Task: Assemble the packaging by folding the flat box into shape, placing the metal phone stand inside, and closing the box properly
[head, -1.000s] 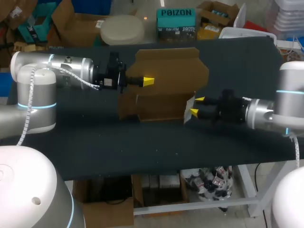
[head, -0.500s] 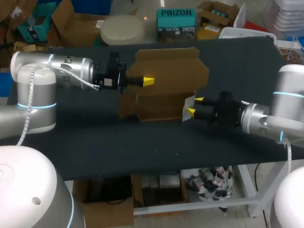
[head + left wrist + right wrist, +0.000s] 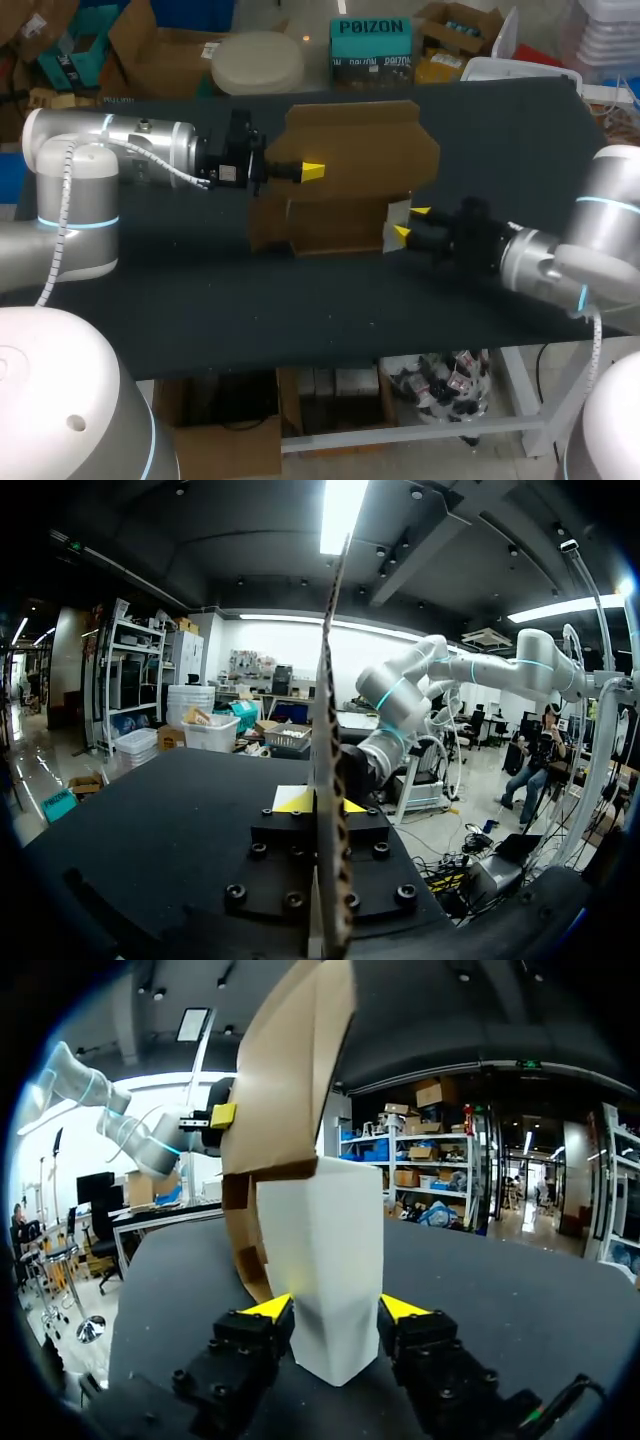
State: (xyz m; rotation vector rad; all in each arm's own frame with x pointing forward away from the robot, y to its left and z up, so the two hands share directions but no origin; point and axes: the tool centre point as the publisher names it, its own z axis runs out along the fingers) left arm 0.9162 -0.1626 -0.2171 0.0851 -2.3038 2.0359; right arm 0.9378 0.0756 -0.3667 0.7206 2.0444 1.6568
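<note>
The brown cardboard box (image 3: 340, 190) stands half-folded in the middle of the table (image 3: 200, 300), its inside visible in the right wrist view. The head view shows its panels broadside. The left wrist view shows one panel edge-on, pinched by the left gripper (image 3: 320, 802). The right wrist view makes plain that the right gripper (image 3: 335, 1307) clamps the white flap (image 3: 325, 1250) from both sides.

the box (image 3: 340, 180) is brown cardboard, matt and a little fibrous; its cut edge in the left wrist view shows corrugated fluting. the white flap (image 3: 325, 1260) in the right claw (image 3: 333, 1308) is smooth matt card. the tabletop (image 3: 200, 300) is matt black. the left claw (image 3: 320, 802) and the right one have matt black bodies with smooth yellow tips. the arm shells (image 3: 130, 150) are satin silver.
</note>
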